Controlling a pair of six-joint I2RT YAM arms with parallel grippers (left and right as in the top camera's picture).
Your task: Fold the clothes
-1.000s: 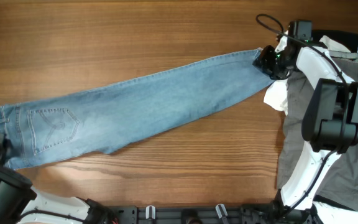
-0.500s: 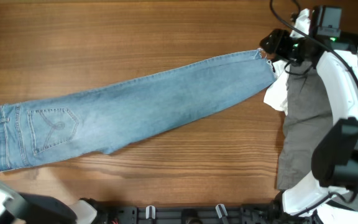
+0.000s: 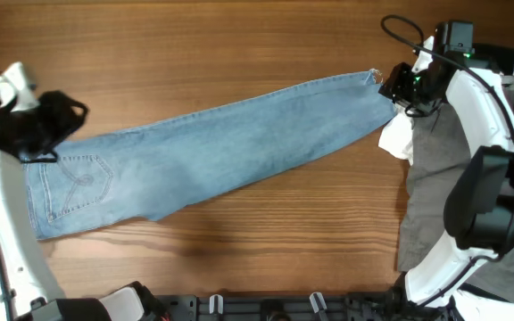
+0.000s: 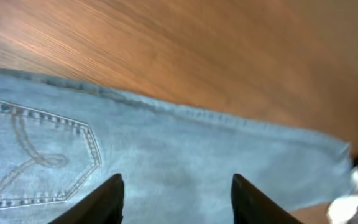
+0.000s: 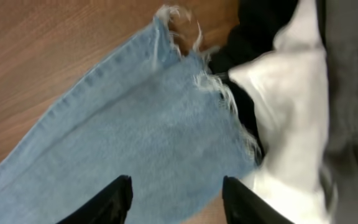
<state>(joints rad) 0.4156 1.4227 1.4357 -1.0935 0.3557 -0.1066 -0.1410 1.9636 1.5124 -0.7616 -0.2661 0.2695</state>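
The light-blue jeans [image 3: 212, 152] lie flat in a long diagonal strip across the table, waist and stitched pocket [image 3: 71, 183] at the lower left, frayed hem [image 3: 375, 78] at the upper right. My left gripper [image 3: 50, 134] hovers open over the waist end; its wrist view shows the pocket stitching [image 4: 36, 162] and denim between the spread fingers [image 4: 107, 202]. My right gripper [image 3: 398, 87] hovers open just above the hem end; its wrist view shows the frayed hem [image 5: 185, 43] and denim [image 5: 129, 143] between its fingers [image 5: 114, 202].
A pile of other clothes lies at the right: a white garment [image 3: 398, 135] touching the hem end and a grey one [image 3: 444, 178] beneath my right arm. Bare wooden tabletop [image 3: 194, 53] runs above and below the jeans.
My left arm has swung in from the lower-left corner to over the waist end. My right gripper has risen and shifted slightly near the hem. The jeans lie the same.
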